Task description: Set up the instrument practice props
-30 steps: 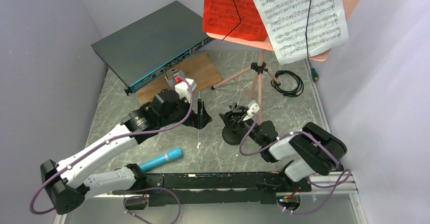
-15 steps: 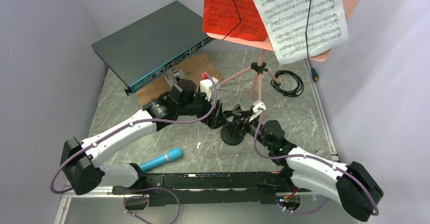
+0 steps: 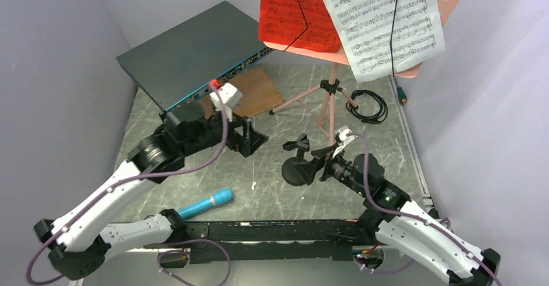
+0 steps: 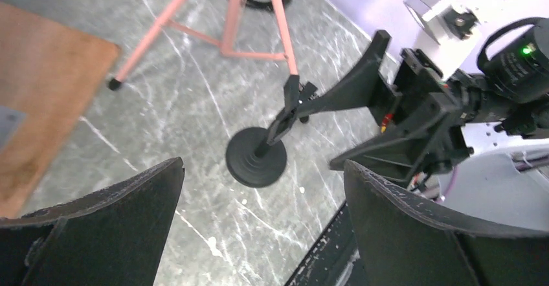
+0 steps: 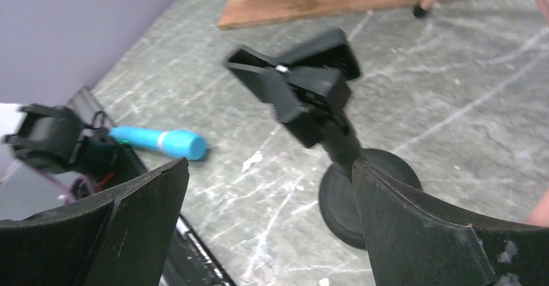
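Music stand (image 3: 330, 101) up, pages (image 3: 382, 21) on, mic stand (image 3: 298, 169) upright just ahead of wide-open right gripper (image 3: 318, 163). Mic (image 3: 207, 203) lying loose well behind empty, open left gripper (image 3: 252, 138); needs clipping in.

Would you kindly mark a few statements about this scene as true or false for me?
1. The microphone lies flat on the table, not in the mic stand. True.
2. The left tool is shut on the microphone. False: it is open and holds nothing.
3. A red page and a white page rest on the music stand. True.
4. The mic stand lies tipped over. False: it stands upright on its round base.
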`<state>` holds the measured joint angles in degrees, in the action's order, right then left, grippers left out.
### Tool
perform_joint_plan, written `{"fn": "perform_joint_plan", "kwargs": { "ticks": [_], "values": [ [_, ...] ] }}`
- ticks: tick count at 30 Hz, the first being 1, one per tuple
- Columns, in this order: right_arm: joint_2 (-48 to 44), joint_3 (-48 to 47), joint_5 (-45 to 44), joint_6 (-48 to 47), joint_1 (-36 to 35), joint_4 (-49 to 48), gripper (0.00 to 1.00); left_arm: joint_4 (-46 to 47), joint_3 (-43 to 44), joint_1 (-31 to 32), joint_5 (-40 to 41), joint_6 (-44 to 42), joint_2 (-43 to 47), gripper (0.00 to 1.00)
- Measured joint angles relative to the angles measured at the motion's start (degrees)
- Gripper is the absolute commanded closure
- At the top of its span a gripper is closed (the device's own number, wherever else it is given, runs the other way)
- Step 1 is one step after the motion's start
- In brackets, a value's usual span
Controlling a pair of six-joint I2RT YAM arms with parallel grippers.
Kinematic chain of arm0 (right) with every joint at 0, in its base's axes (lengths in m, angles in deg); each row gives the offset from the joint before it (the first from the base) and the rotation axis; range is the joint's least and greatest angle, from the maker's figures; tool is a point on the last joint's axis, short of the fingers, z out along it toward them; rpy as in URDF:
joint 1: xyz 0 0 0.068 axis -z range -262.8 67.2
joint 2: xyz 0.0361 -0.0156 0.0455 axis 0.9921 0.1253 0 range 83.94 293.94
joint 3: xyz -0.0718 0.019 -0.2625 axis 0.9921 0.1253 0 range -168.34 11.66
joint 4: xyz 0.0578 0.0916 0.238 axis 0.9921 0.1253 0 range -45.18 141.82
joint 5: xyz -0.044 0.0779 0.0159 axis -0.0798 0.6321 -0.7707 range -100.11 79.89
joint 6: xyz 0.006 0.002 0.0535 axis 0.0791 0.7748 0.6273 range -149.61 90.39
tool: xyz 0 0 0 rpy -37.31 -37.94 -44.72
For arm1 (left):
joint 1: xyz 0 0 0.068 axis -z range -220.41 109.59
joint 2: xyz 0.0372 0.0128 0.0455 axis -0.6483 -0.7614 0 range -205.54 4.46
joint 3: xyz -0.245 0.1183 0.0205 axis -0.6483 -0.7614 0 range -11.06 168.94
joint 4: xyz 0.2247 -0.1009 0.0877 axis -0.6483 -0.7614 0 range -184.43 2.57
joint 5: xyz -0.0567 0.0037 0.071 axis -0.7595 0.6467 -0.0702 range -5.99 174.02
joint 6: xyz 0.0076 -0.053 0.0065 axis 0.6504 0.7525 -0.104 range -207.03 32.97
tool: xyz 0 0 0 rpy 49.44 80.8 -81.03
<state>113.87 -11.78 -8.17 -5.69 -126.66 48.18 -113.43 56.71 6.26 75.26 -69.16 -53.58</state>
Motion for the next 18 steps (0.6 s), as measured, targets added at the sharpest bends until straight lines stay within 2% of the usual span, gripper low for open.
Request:
{"fn": "perform_joint_plan", "kwargs": {
  "ticks": [4,9,14,18],
  "values": [
    [-2.0,-5.9,3.6,-2.8,-1.8,5.2,0.0,-3.2,1.6,0.0,6.3,-1.1,6.3,0.0],
    [1.5,-16.3,10.7,-8.3,-2.4,6.7,0.0,-7.6,1.7,0.0,13.3,-1.2,10.9,0.01],
    [11.8,-26.0,17.9,-15.1,-3.8,5.9,0.0,-11.3,1.7,0.0,17.4,-0.3,15.4,0.0],
    [24.5,-34.4,20.1,-23.0,-8.3,5.5,0.0,-14.3,1.7,-0.1,19.4,0.9,21.0,0.01]
  ]
}}
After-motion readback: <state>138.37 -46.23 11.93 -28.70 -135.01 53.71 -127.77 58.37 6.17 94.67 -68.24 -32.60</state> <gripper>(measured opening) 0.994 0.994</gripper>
